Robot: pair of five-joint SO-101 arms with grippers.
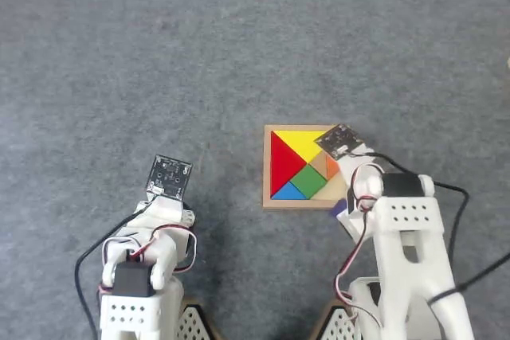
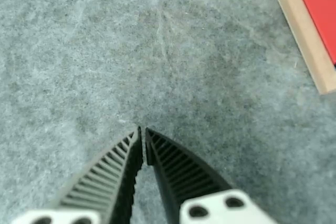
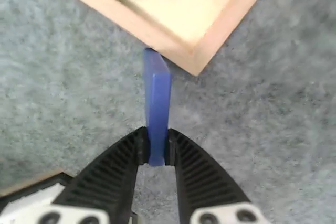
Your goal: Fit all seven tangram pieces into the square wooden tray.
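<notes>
The square wooden tray [image 1: 267, 166] lies on the grey mat and holds red [image 1: 283, 166], yellow [image 1: 303, 143], green [image 1: 308, 179], blue [image 1: 287, 191] and orange [image 1: 331, 166] pieces. Bare wood [image 3: 181, 11] shows in the tray corner nearest the right arm. My right gripper [image 3: 156, 145] is shut on a thin blue-purple piece [image 3: 157, 106], held on edge just outside that tray corner [image 3: 197, 66]; the same piece [image 1: 338, 207] peeks out beside the right arm. My left gripper [image 2: 142, 135] is shut with nothing in it, low over bare mat left of the tray edge [image 2: 302, 24].
Grey felt mat [image 1: 159, 69] covers the whole table. Both arm bases stand at the near edge, the left arm [image 1: 151, 244] well apart from the tray. Cables [image 1: 458, 220] trail beside the right arm.
</notes>
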